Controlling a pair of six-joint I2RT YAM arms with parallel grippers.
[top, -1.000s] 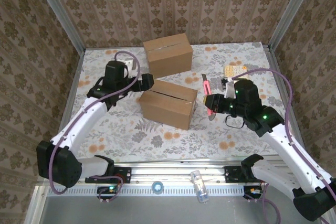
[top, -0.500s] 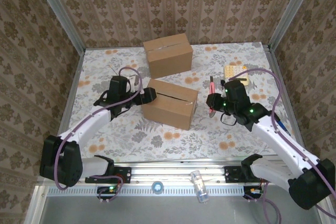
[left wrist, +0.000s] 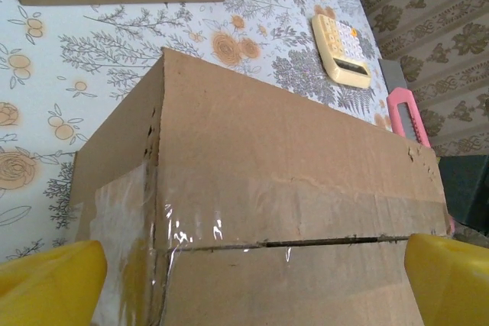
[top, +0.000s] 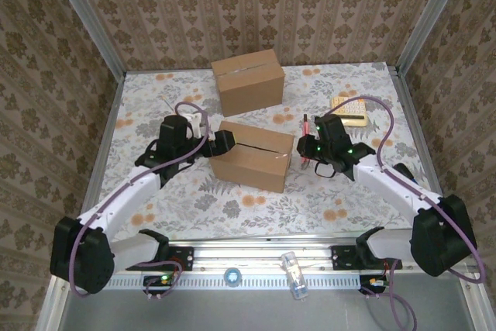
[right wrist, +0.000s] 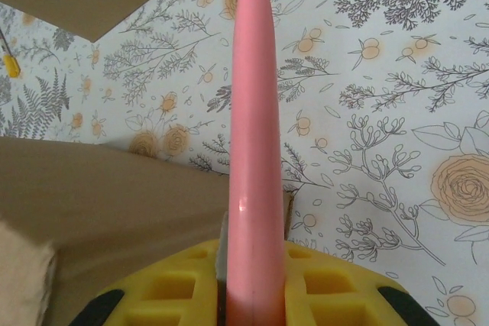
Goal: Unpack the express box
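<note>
The express box (top: 252, 156) is brown cardboard lying mid-table, its taped top seam slit open along the middle (left wrist: 306, 243). My left gripper (top: 222, 143) is open at the box's left end, its yellow fingertips (left wrist: 47, 286) spread either side of the box (left wrist: 290, 181) without gripping it. My right gripper (top: 308, 145) hovers just off the box's right end, shut on a pink utility knife (right wrist: 254, 150) that points away toward the back. The knife (left wrist: 405, 111) also peeks out past the box's far corner. The box's edge (right wrist: 114, 204) lies left of the knife.
A second cardboard box (top: 248, 81) stands behind, near the back wall. A cream calculator (top: 349, 108) lies at the right back. A small clear bottle (top: 293, 273) rests on the front rail. Patterned walls close in three sides.
The right arm has moved down, bringing the knife lower beside the box's right end. The left gripper has dropped lower against the box's left end, still open.
</note>
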